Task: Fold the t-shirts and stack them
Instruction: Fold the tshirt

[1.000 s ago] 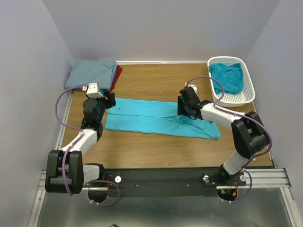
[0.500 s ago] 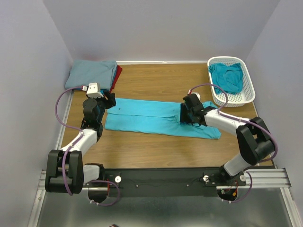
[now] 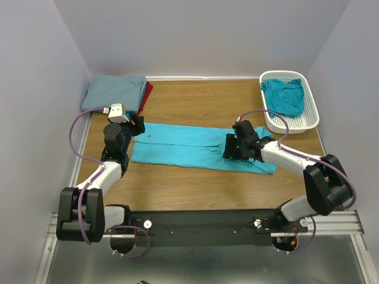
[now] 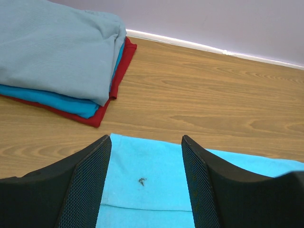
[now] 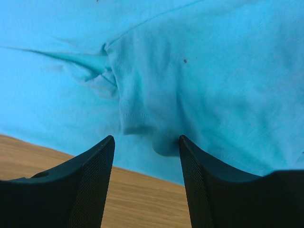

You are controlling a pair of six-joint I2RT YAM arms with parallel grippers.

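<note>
A bright turquoise t-shirt [image 3: 177, 148] lies as a long folded strip across the middle of the table. My left gripper [image 3: 138, 127] hovers open over its left end; in the left wrist view the cloth [image 4: 147, 190] shows between the spread fingers [image 4: 90, 185] of that gripper [image 4: 146, 138]. Over the strip's right part, my right gripper [image 3: 228, 149] also stands open. In the right wrist view it [image 5: 146, 137] frames a rumpled sleeve fold [image 5: 137, 118] near the shirt's edge. Neither gripper holds anything.
Folded t-shirts are stacked at the back left [image 3: 115, 92]: grey-blue [image 4: 52, 52] on top, then blue, then red [image 4: 121, 71]. A white lattice basket [image 3: 293, 124] at the back right holds a teal t-shirt [image 3: 284, 94]. Walls close in the table.
My right gripper has slid from the shirt's far edge toward the near side, and its elbow has swung outward. The left arm and the shirt have not moved.
</note>
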